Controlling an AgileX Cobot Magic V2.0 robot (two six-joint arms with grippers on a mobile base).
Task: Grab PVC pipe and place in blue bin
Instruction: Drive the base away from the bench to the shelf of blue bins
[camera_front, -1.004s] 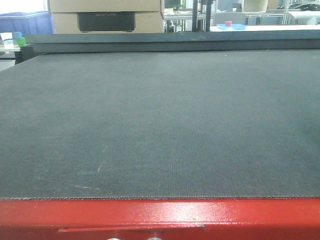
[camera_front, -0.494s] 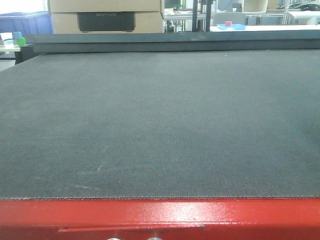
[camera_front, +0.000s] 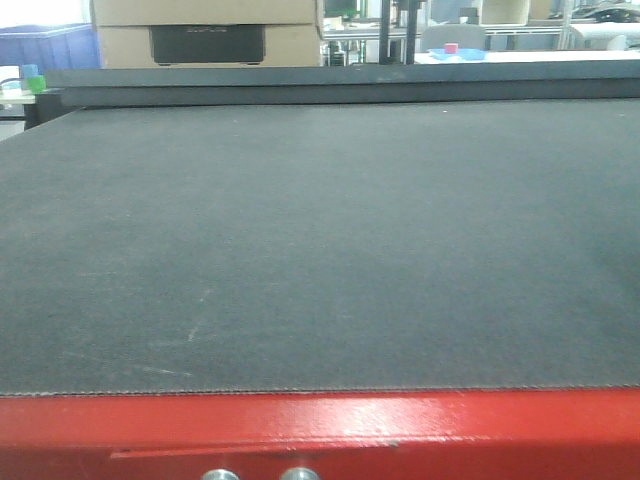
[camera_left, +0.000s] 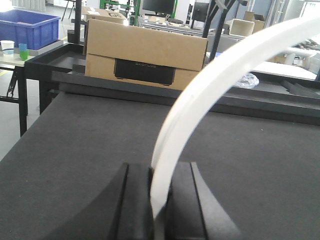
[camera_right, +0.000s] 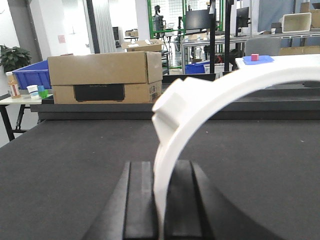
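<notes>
**Curved PVC pipe (camera_left: 200, 95) in hand, blue bin (camera_left: 27, 27) at far left**

The left gripper (camera_left: 159, 200) is shown closed narrowly on the pipe's end, its long axis arcing up and rightward. A like arc is pinched by the right gripper (camera_right: 160, 200); one pipe or two cannot be told. The bin, beyond the far left corner of the table (camera_left: 75, 150), is judged nearer the left arm

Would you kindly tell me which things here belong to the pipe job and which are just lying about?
Job: white PVC pipe in the left gripper; white collared pipe in the right gripper; blue plastic bin.
Lying about: brown cardboard box; small green cup; small red cube on a blue tray.
</notes>
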